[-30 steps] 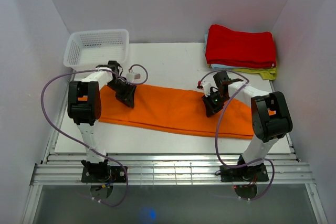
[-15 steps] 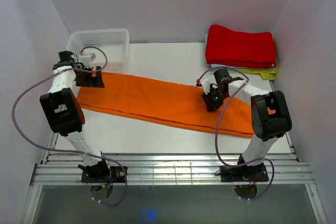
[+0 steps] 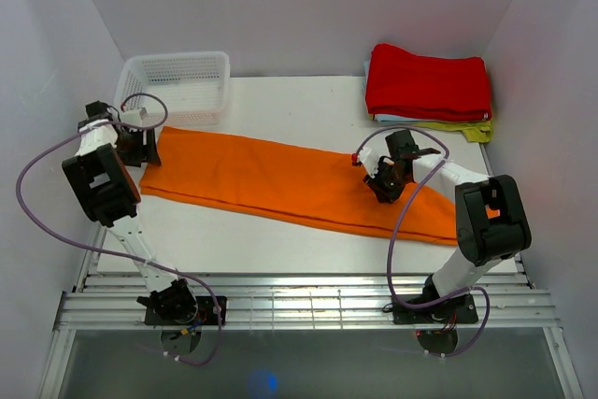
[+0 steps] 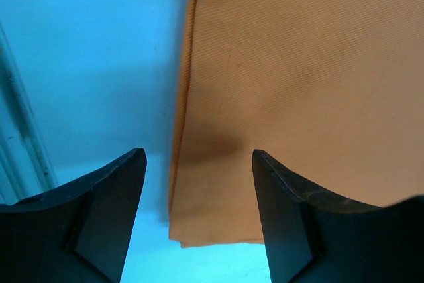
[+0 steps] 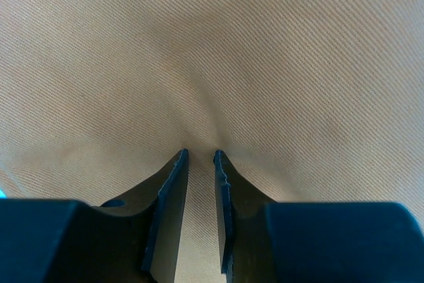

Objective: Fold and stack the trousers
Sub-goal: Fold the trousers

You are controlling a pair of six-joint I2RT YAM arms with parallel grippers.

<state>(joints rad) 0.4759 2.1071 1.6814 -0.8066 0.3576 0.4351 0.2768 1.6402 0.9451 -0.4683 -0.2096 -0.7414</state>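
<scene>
The orange trousers (image 3: pixel 280 179) lie flat in a long folded strip across the white table (image 3: pixel 299 105), running from upper left to lower right. My left gripper (image 3: pixel 140 145) hovers at the strip's left end. In the left wrist view that gripper (image 4: pixel 199 155) is open, and the trousers' corner (image 4: pixel 298 84) lies below between the fingers, untouched. My right gripper (image 3: pixel 384 184) rests on the strip's right part. In the right wrist view this gripper (image 5: pixel 201 154) has its jaws a narrow slit apart, tips pressing the trousers (image 5: pixel 212 51), which pucker slightly there.
A white basket (image 3: pixel 173 81) stands at the back left, close behind the left gripper. A red folded cloth stack (image 3: pixel 428 81) on a yellow-green one (image 3: pixel 478 131) sits at the back right. White walls close in both sides.
The left gripper travelled left along the strip to its end and opened, and the cloth's left end shifted back and left with it. The right gripper's jaws parted slightly.
</scene>
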